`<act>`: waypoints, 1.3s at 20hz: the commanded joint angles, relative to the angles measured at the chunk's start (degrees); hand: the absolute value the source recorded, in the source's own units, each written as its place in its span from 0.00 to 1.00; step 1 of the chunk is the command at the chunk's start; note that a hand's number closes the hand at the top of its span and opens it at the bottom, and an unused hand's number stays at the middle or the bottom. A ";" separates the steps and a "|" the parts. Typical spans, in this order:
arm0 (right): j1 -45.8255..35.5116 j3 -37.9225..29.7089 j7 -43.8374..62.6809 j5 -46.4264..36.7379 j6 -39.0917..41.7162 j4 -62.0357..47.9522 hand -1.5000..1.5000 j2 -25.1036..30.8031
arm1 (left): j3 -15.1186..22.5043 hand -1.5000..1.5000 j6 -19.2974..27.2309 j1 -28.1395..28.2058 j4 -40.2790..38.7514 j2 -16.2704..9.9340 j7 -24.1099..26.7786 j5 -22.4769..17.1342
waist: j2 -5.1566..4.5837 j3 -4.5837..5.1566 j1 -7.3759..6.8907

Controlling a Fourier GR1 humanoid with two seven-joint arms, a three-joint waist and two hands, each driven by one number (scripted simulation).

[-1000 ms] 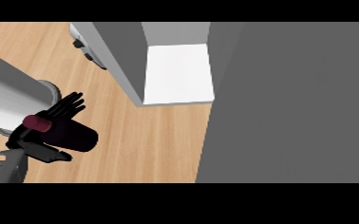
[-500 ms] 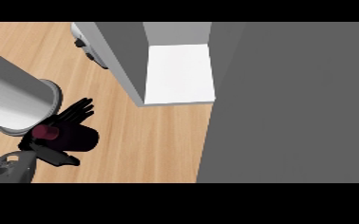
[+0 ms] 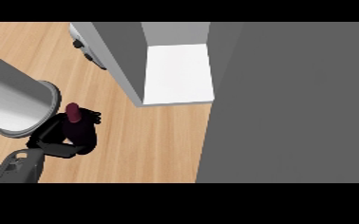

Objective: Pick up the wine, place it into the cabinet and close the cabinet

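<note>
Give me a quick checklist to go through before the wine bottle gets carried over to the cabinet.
1. Wine bottle in hand: ok, black fingers curl round its dark body, neck pointing up.
2. Which hand holds it: cannot tell; the forearm hides much of it.
3. Cabinet open: ok, the white shelf shows inside.
4. Shelf free of other things: ok on the visible part.
5. Path over the wooden floor to the shelf: ok, nothing lies between.
6. Cabinet door position: cannot tell.
</note>
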State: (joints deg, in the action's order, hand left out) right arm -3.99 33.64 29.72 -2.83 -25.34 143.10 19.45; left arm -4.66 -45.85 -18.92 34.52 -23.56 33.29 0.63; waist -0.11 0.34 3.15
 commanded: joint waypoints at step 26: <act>8.64 0.68 1.00 -2.44 -3.21 13.25 0.00 6.71 | 3.11 1.00 24.95 16.84 23.92 18.90 5.08 -8.23 | 0.68 -0.41 -2.77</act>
State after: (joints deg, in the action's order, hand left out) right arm -0.14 34.21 27.27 -2.78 -28.87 143.63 23.36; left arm -3.78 -21.04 -5.82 52.03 -7.86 40.76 -6.84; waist 0.72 -0.22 0.28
